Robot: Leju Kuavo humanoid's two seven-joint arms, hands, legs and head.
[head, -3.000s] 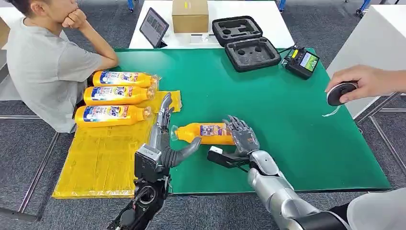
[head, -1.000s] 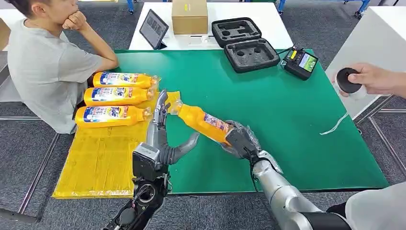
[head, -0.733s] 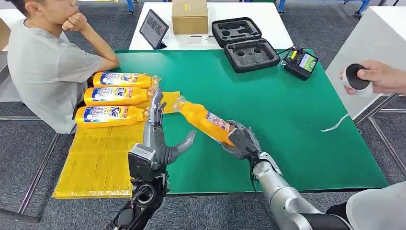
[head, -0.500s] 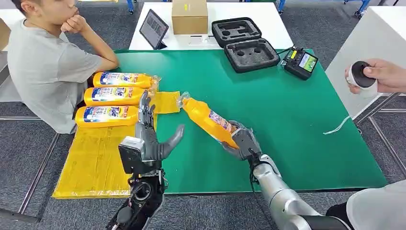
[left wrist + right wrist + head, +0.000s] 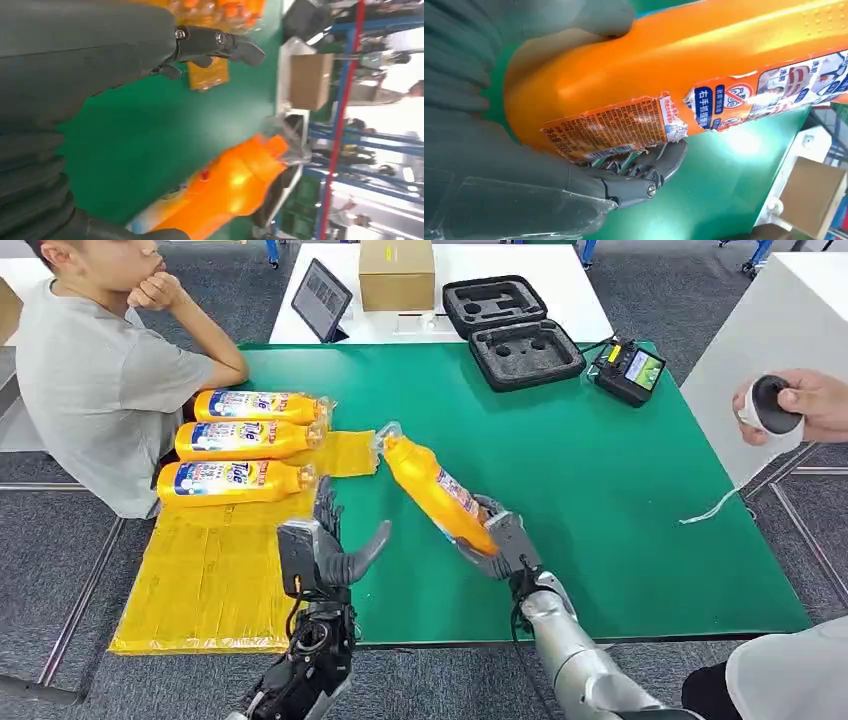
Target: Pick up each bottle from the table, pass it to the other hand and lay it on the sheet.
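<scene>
On yellow sheet (image 5: 215,570), three bottles (image 5: 238,438), fourth bottle (image 5: 438,495) in right hand (image 5: 503,545)

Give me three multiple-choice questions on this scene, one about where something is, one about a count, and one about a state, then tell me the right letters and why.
1. Where does the cardboard box stand?
A. on the white table behind the green one
B. on the yellow sheet
C. on the floor

2. How many orange bottles lie on the yellow sheet?
A. one
B. three
C. five

3. What is the left hand doing?
A. gripping a bottle
B. pressing the sheet
C. open, holding nothing

Answers: 1 A, the box sits on the white top past the green table. 2 B, three lie side by side. 3 C, its fingers are spread while the right hand holds the raised bottle.
</scene>
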